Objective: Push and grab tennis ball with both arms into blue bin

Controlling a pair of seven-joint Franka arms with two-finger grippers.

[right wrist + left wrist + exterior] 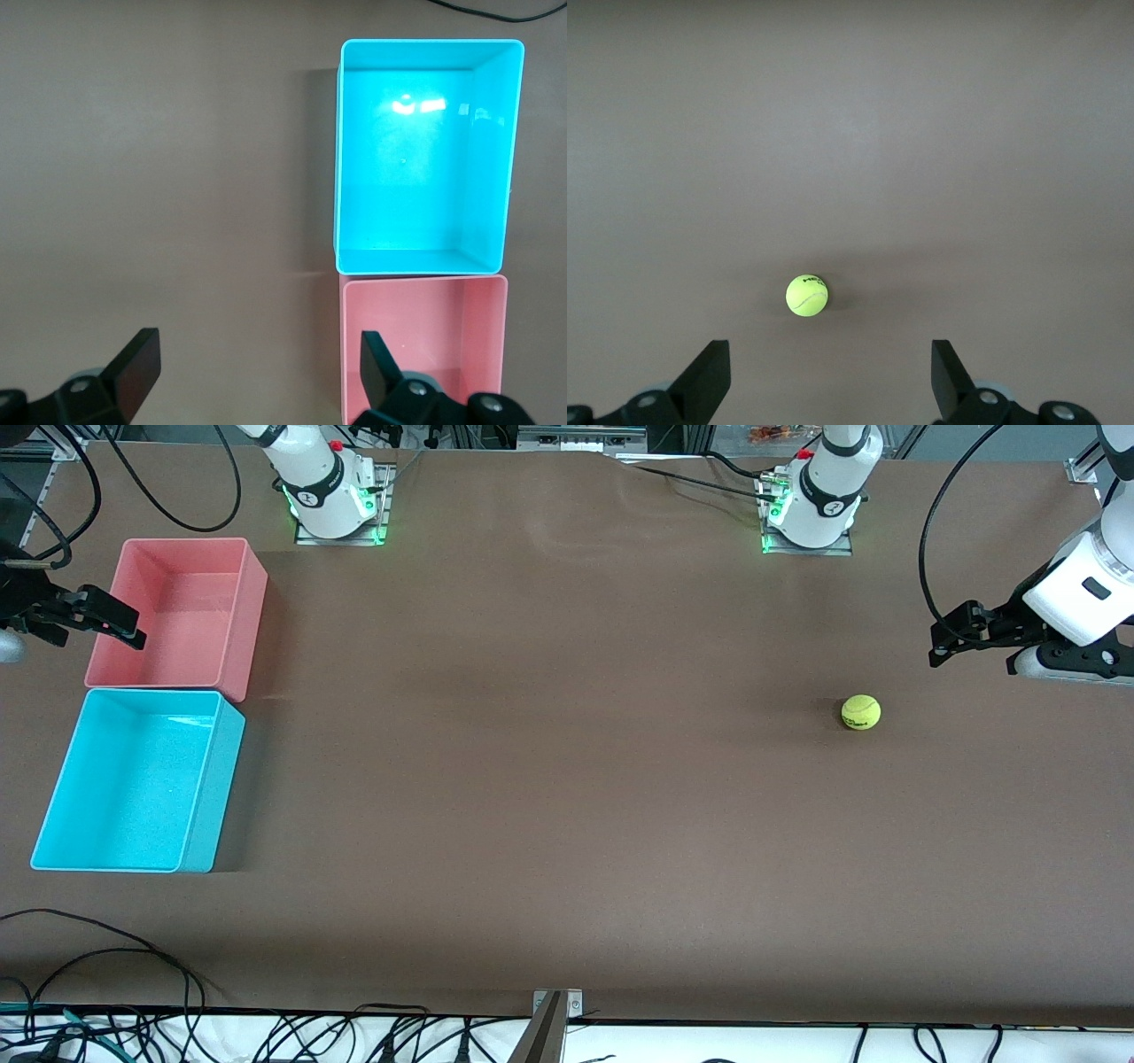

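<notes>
**Ball loose on the counter, both grippers wide and empty**

The ball [860, 712] lay on the brown counter [549, 779] toward the left arm's end, alone, with nothing touching it. Its seam and small dark print faced up. It was well apart from the blue bin [202, 824], which stood at the right arm's end of the counter, empty, its walls upright. The pink bin [248, 629] stood just beside the blue one, touching or nearly touching it, and farther from the front camera; it was empty too.

The left gripper [943, 645] hung in the air over the counter near the ball, toward the left arm's end of it. Its fingers [709, 376] stood wide apart and held nothing; in the left wrist view the ball [806, 295] showed between and ahead of them, on the counter, not in contact.

The right gripper [115, 622] hung over the pink bin's outer wall at the right arm's end. Its fingers [137, 367] were also spread wide with nothing between them. The right wrist view showed both bins below it, the blue bin [425, 262] and the pink bin [425, 283] side by side.
</notes>
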